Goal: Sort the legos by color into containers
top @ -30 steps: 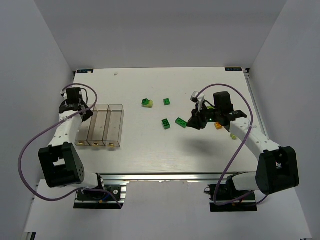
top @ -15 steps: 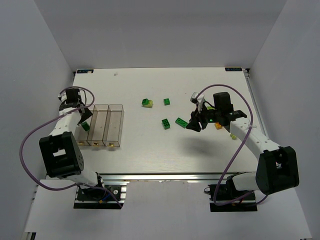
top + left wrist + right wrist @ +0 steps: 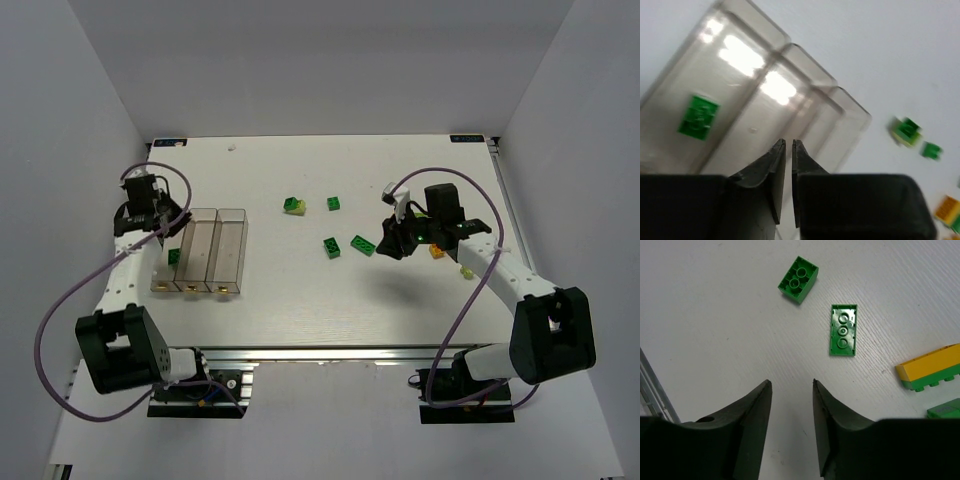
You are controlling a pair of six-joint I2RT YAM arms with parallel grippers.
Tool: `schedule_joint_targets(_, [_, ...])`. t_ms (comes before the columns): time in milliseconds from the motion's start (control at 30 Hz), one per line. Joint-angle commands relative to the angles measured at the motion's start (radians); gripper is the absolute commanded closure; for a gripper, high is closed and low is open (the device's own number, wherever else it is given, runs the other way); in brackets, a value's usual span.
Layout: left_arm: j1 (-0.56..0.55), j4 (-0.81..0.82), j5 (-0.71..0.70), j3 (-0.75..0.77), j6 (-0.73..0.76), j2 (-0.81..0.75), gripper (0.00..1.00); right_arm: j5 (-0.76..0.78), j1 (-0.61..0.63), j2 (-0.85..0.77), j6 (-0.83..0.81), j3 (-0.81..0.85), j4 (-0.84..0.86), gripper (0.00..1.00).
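Three joined clear containers (image 3: 203,250) stand at the left, and one green lego (image 3: 174,256) lies in the leftmost one. My left gripper (image 3: 158,222) hovers over their far left end, shut and empty. The left wrist view shows its gripper (image 3: 788,142) above the containers (image 3: 765,110) and the binned green lego (image 3: 698,117). My right gripper (image 3: 392,243) stands open just right of a flat green lego (image 3: 362,244). In the right wrist view that gripper (image 3: 791,382) is empty over bare table. Ahead of it are an upturned green lego (image 3: 843,329) and a green block (image 3: 798,279).
More legos lie loose mid-table: a green and yellow-green pair (image 3: 294,205), a small green one (image 3: 334,203) and a green one (image 3: 331,246). An orange-topped lego (image 3: 437,250) and a pale one (image 3: 466,270) lie by the right arm. White walls enclose the table.
A green lego has dropped into the leftmost container. My left gripper has risen and moved slightly toward the far side and right, and its jaws have closed. The right gripper has barely shifted.
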Motion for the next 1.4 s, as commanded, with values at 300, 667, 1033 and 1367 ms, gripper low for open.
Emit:
schedule_joint_targets(300, [-0.411,0.151,0.197,-0.024,-0.117,-0.104,0.28,0.081,0.006,0.031,0.062,0.045,0.046,0.57])
schedule_joint_targets(667, [-0.695,0.148,0.063,0.062,-0.159,0.082,0.26,0.11,0.006,0.015,0.081,-0.002,0.078,0.12])
schedule_joint_targets(1033, [-0.814,0.128,-0.043,0.14,-0.157,0.229,0.26,0.144,0.006,0.014,0.062,-0.022,0.088,0.11])
schedule_joint_targets(1367, [-0.845,0.099,-0.083,0.191,-0.157,0.323,0.26,0.151,0.006,0.019,0.077,-0.022,0.091,0.11])
